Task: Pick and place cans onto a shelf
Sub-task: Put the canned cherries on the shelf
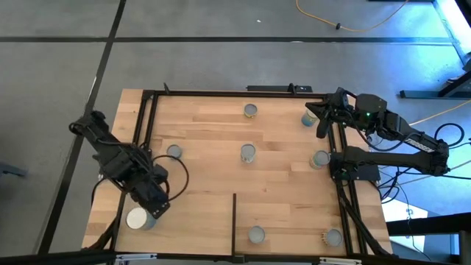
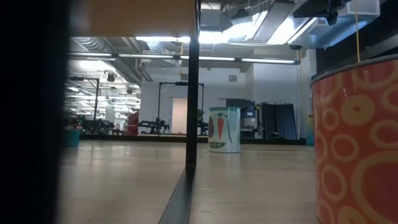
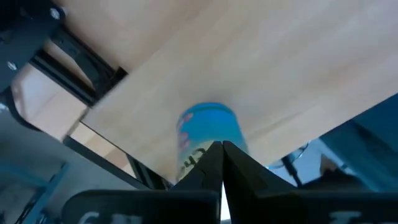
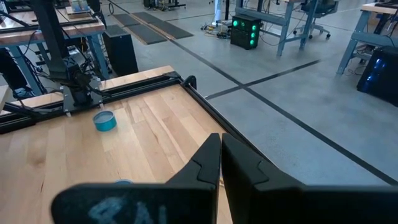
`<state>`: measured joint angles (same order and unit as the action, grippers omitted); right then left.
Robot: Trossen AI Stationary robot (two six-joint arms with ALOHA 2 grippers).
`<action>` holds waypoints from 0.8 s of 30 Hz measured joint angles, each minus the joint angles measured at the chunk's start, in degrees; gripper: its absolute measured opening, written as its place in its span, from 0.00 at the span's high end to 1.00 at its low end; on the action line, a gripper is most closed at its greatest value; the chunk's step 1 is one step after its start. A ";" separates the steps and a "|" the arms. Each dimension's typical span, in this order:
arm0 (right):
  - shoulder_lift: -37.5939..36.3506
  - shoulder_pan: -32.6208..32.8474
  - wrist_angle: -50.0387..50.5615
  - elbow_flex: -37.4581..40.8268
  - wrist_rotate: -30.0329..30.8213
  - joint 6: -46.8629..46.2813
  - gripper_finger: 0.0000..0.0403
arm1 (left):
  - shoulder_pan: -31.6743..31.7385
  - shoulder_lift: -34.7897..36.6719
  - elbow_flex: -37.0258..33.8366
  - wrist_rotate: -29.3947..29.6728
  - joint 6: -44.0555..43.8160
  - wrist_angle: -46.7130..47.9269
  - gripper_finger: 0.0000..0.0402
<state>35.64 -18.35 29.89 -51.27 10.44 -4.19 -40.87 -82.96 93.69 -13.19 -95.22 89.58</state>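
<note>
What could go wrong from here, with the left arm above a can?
1. The left gripper is shut, with its tips well above the blue can. Advancing like that would likely shove or tip the can rather than grasp it.
2. The right gripper sits well above the corner can. A careless descent might knock it over.
</note>
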 joint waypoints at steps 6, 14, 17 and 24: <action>0.00 0.00 -0.04 0.00 0.00 -0.01 0.96 | 0.09 -2.24 0.00 -3.50 0.94 -2.04 1.00; 0.00 0.00 -0.04 0.00 0.00 0.00 0.96 | -0.14 -2.28 0.00 -5.02 -1.23 -3.75 1.00; 0.00 0.00 -0.04 0.00 -0.02 0.00 0.96 | -0.75 -2.28 0.00 -5.83 -2.18 -3.77 1.00; 0.00 0.00 -0.06 0.00 -0.04 0.11 0.96 | -2.09 -2.28 0.00 -7.72 -6.02 -4.73 1.00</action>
<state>35.64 -18.35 29.82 -51.27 10.39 -4.08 -42.96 -85.23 93.69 -20.91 -101.24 84.85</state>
